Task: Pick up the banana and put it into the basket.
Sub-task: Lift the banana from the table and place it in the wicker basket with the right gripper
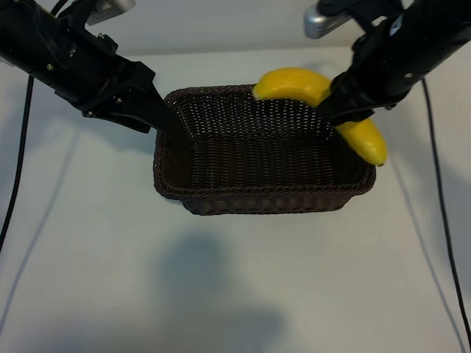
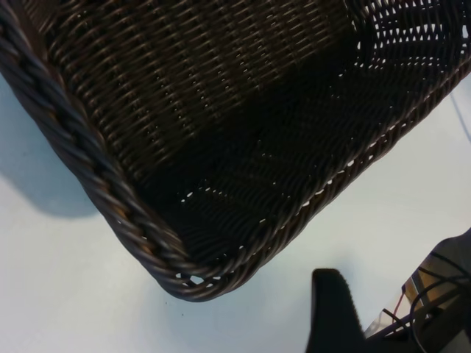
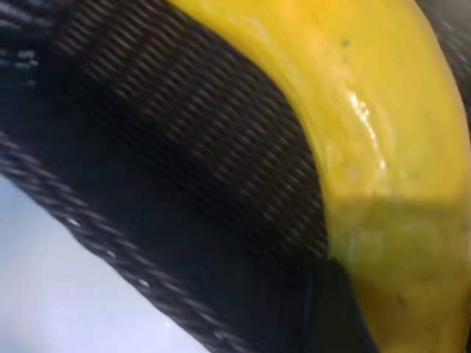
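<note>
The yellow banana (image 1: 294,82) hangs over the back right corner of the dark brown wicker basket (image 1: 257,202), one end past the right rim. My right gripper (image 1: 335,110) is shut on its middle. In the right wrist view the banana (image 3: 383,110) fills the right part of the frame above the basket's weave (image 3: 184,147), with a dark finger (image 3: 331,316) pressed against it. My left gripper (image 1: 163,118) is at the basket's back left corner. The left wrist view shows that basket corner (image 2: 110,184) and one finger (image 2: 335,309) standing apart from the rim, gripping nothing.
The basket stands in the middle of a white table (image 1: 88,279). Black cables (image 1: 18,162) hang down at the far left and a cable (image 1: 441,220) at the far right. Soft shadows lie on the table in front of the basket.
</note>
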